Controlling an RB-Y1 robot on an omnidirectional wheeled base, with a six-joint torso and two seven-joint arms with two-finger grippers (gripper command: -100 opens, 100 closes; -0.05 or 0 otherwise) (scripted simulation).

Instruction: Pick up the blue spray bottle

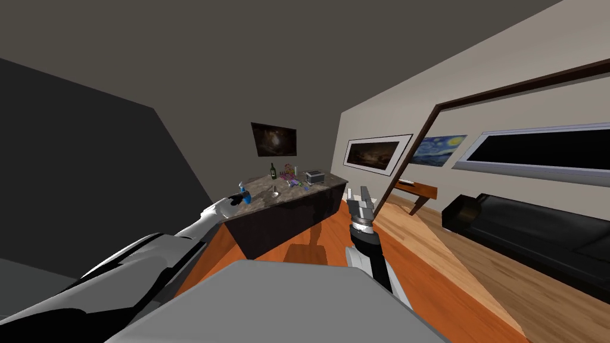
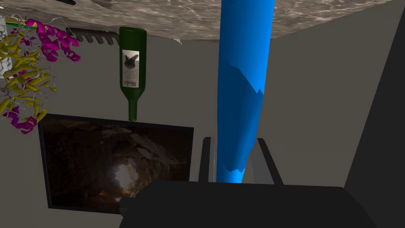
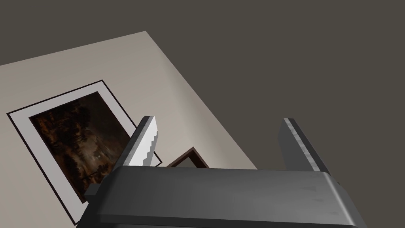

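My left gripper [image 2: 234, 139] is closed on the blue spray bottle [image 2: 242, 79]. Its two thin fingers [image 2: 206, 158] press the sides at the narrow upper part, with no gap on either side. The bottle is at the near corner of the counter [image 1: 298, 193], the corner closest to my left arm. It is well apart from the green wine bottle [image 2: 132, 67] and the yellow and purple ornament [image 2: 23, 67], which stand farther in on the same counter. Its long axis runs straight up from the counter top, upright like the wine bottle and crosswise to my fingers, so the grip lies square across the body, not along it. The coming move turns on one direction: the bottle has to go straight away from the counter top, along its own axis. I judge that a plain rise would do it without brushing anything. Whether its base touches the counter or hangs clear I cannot tell, since the foot lies outside my wrist's view and is too small from the head. My right gripper [image 1: 359, 196] hangs by the counter's right end, fingers spread wide and empty, and it is much the farther of the two from the bottle.
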